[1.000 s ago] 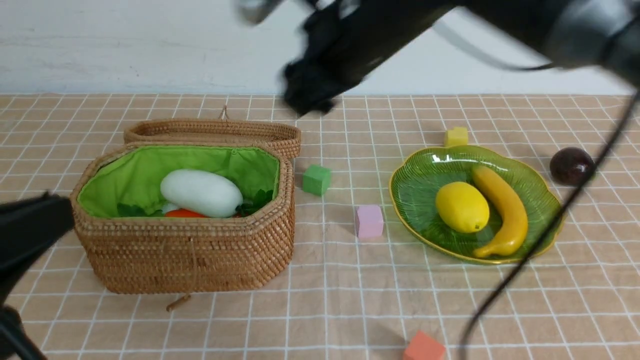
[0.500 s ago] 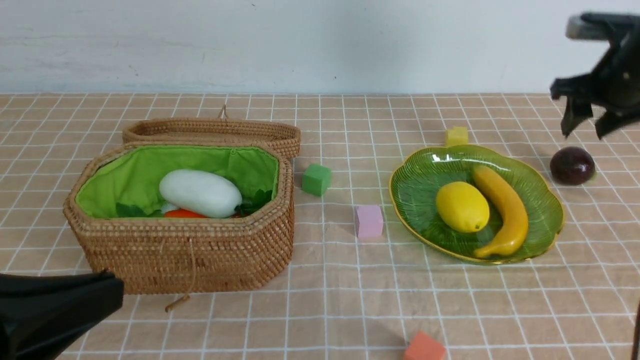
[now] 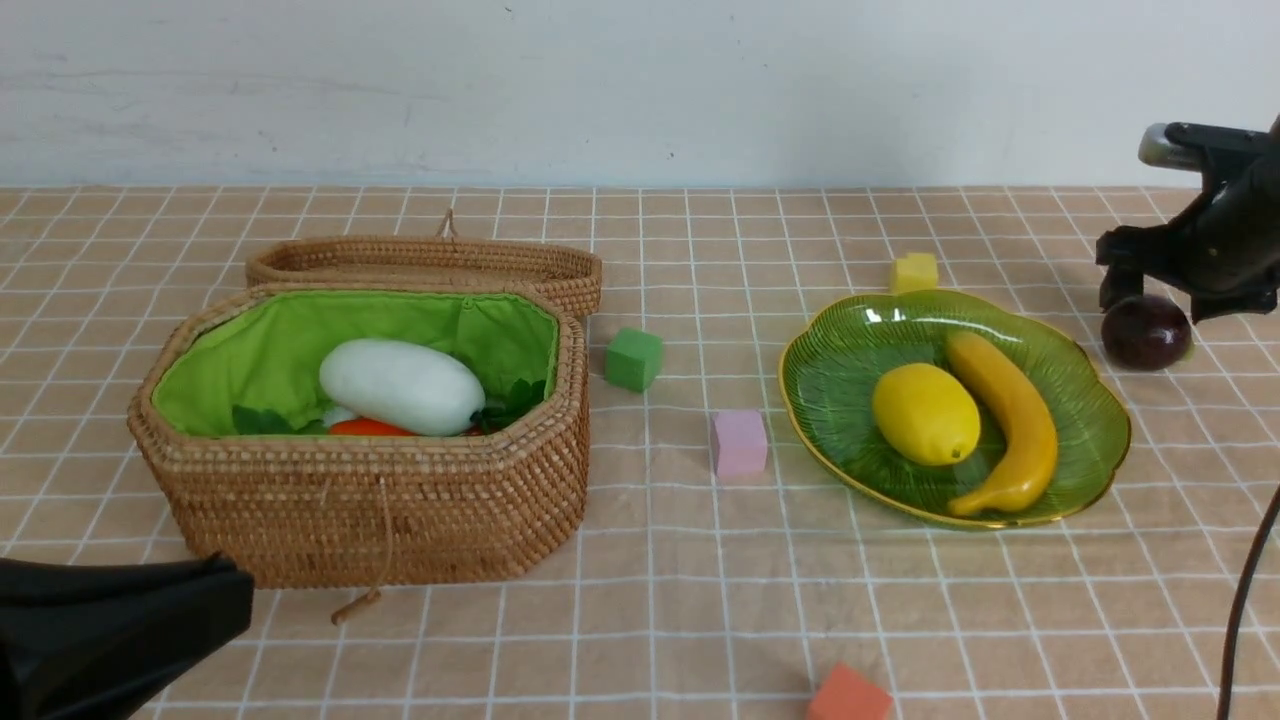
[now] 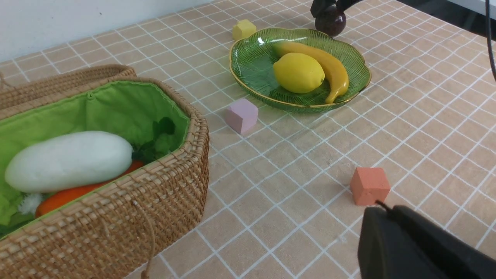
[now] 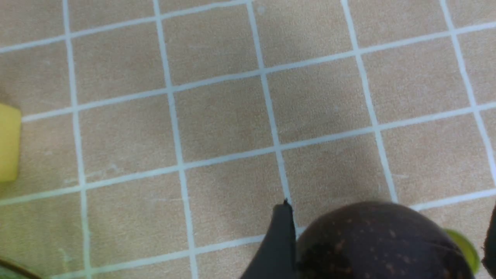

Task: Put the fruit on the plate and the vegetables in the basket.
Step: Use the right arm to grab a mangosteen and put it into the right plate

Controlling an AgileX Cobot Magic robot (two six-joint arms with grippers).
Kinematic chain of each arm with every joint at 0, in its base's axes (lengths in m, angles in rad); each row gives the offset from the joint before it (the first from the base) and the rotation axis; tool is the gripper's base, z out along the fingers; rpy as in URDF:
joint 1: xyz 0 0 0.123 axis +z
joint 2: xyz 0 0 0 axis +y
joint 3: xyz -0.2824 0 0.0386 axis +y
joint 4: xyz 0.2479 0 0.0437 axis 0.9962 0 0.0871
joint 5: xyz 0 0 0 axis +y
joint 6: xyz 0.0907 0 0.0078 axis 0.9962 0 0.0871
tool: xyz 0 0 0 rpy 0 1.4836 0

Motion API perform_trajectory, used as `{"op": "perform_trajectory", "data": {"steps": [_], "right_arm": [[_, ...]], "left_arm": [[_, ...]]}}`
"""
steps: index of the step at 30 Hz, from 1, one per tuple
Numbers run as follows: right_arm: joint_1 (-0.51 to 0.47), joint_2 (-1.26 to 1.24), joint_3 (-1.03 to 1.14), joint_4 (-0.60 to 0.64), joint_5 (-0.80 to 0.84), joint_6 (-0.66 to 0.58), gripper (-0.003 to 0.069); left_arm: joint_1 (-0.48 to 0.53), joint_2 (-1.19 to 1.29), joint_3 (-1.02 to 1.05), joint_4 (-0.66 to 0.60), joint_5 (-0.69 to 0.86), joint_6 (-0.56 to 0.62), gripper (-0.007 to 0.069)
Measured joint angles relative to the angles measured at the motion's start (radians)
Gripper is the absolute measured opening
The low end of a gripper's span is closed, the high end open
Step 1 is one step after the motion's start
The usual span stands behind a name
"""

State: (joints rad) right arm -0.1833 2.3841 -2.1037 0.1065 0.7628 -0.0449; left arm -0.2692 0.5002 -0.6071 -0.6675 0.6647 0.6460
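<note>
Straddling the dark maroon round fruit [image 3: 1145,335], the right fingers [image 5: 279,244] stand apart, one on each side of it. The fruit rests on the checked desk [image 3: 700,600] at about 2 o'clock from the plate [image 3: 850,390], near its gold rim but not on it. The lemon [image 3: 925,413] and the banana [image 3: 1010,420] lie side by side on the plate. Well apart at the plate's 9 o'clock, the basket [image 3: 380,520] stands with its lid [image 3: 430,262] folded back, and inside it the white radish [image 3: 402,385] lies over the orange carrot [image 3: 370,428]. The left fingers [image 3: 200,610] hang at the basket's 7 o'clock, closed together. A yellow cube [image 3: 913,272] sits just beside the plate's rim at 12 o'clock, and a pink cube [image 3: 740,442] sits between basket and plate.
</note>
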Motion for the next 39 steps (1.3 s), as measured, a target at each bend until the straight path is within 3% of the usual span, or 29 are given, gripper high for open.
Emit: {"op": "perform_trajectory", "data": {"steps": [6, 9, 14, 18, 22, 25, 31, 33, 35, 39], "right_arm": [[0.000, 0.018, 0.000, -0.006, -0.024, -0.007, 0.0601], [0.000, 0.018, -0.001, -0.008, -0.033, -0.024, 0.0526], [0.000, -0.014, 0.000, 0.004, 0.086, -0.025, 0.0527], [0.010, -0.095, 0.004, 0.085, 0.217, -0.055, 0.0527], [0.080, -0.210, -0.001, 0.268, 0.308, -0.153, 0.0527], [0.131, -0.220, -0.005, 0.328, 0.325, -0.184, 0.0527], [0.253, -0.152, -0.003, 0.319, 0.307, -0.205, 0.0527], [0.275, -0.123, 0.000, 0.289, 0.272, -0.205, 0.0534], [0.296, -0.107, 0.002, 0.255, 0.227, -0.205, 0.0614], [0.300, -0.122, 0.002, 0.242, 0.227, -0.205, 0.0677]], "left_arm": [[0.000, 0.000, 0.000, -0.007, 0.000, 0.000, -0.0011], [0.000, 0.000, 0.000, -0.008, 0.000, 0.000, -0.0011], [0.000, 0.000, 0.000, -0.008, 0.001, 0.000, -0.0011], [0.000, 0.000, 0.000, -0.008, 0.001, 0.000, -0.0011], [0.000, 0.000, 0.000, -0.008, -0.001, 0.000, -0.0011], [0.000, 0.000, 0.000, -0.008, 0.001, 0.000, -0.0011], [0.000, 0.000, 0.000, -0.008, 0.007, 0.000, -0.0011], [0.000, 0.000, 0.000, -0.008, 0.008, 0.002, -0.0011], [0.000, 0.000, 0.000, -0.008, 0.007, 0.020, -0.0010], [0.000, 0.000, 0.000, -0.008, -0.008, 0.031, -0.0009]]}}
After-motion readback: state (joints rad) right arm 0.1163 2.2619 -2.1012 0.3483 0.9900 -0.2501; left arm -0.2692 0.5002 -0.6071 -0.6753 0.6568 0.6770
